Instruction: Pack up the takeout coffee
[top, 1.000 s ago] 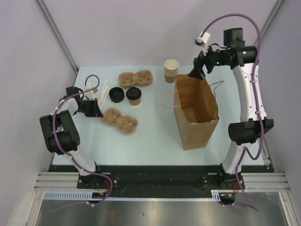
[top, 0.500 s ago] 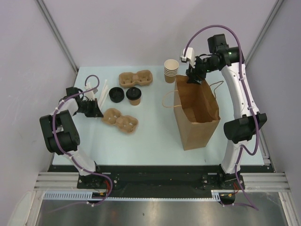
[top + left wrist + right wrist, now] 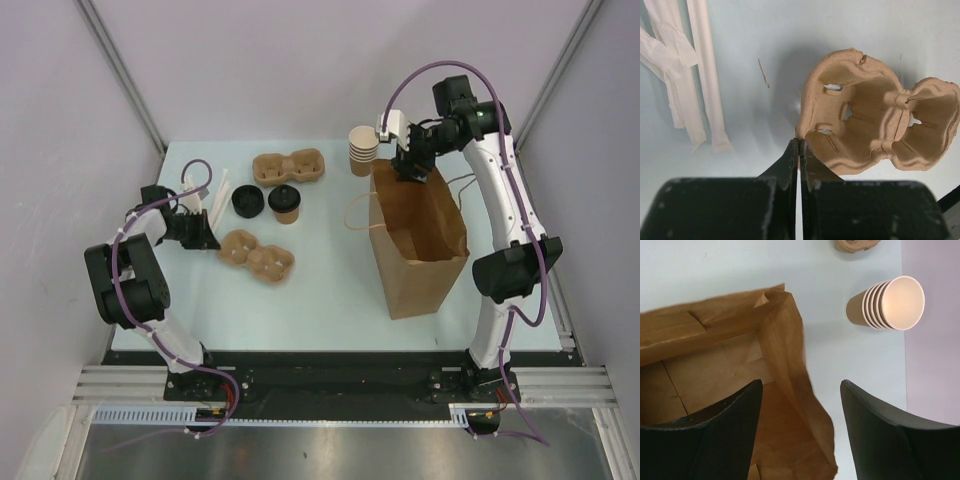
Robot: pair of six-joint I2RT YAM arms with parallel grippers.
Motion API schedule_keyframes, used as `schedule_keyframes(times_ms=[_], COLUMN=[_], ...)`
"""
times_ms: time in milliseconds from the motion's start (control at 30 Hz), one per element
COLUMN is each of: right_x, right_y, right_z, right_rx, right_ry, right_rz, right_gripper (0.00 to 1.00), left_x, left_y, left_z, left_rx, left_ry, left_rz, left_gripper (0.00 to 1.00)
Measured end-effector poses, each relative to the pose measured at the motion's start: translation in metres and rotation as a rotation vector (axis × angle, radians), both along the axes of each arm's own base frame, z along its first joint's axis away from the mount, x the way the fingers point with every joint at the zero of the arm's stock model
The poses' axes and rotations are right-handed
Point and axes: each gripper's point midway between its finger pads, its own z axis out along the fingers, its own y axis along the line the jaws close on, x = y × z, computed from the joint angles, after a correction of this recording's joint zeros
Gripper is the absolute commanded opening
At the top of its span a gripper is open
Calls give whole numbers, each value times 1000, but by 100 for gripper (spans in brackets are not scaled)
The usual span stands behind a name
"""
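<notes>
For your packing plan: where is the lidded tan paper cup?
Top view, left of centre: the black-lidded tan paper cup stands right of the loose black lid.

The takeout coffee (image 3: 285, 203) stands beside the loose lid (image 3: 246, 201), left of the paper bag (image 3: 420, 250).

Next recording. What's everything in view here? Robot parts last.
takeout coffee: one, tan with black lid, left-centre
loose lid: one, black, beside the coffee
cup stack: one, tan, far edge
cup carriers: two, brown, one far, one near
wrapped straws: several, white, far left
paper bag: one, brown, right, open
table: one, pale blue
left gripper: black, shut at near carrier's rim
right gripper: black, open astride bag's rim
</notes>
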Motion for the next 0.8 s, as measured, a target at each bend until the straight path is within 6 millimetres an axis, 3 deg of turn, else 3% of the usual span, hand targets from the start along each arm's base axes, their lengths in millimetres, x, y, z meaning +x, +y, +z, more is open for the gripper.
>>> schedule_keyframes(times_ms=[133,200,300,400,433,733,800], right_x=[2,3,3,4,5,11,15], right_y=[-1,-1,1,4,5,2,0], right_z=[-3,-4,-9,-15,-17,-20,-21], right_rx=[-20,-35,-60,-79,-81,11,65], right_ry=[-12,-23,-33,-31,-26,122,189], right_rz=[11,24,50,67,65,-137,-217], right_gripper=[63,53,35,3,0,0,0], left_x=[-1,-1,-2,-4,-5,-7,-8], left_y=[0,-1,-1,-3,-4,-7,-8], left_z=[0,0,0,0,0,0,0], left_rx=[-2,-2,-4,-11,-15,-14,-14], left_ry=[3,3,3,3,4,-3,1], left_rz=[-1,-1,-1,-4,-5,-33,-39], left_gripper=[0,0,0,0,0,0,4])
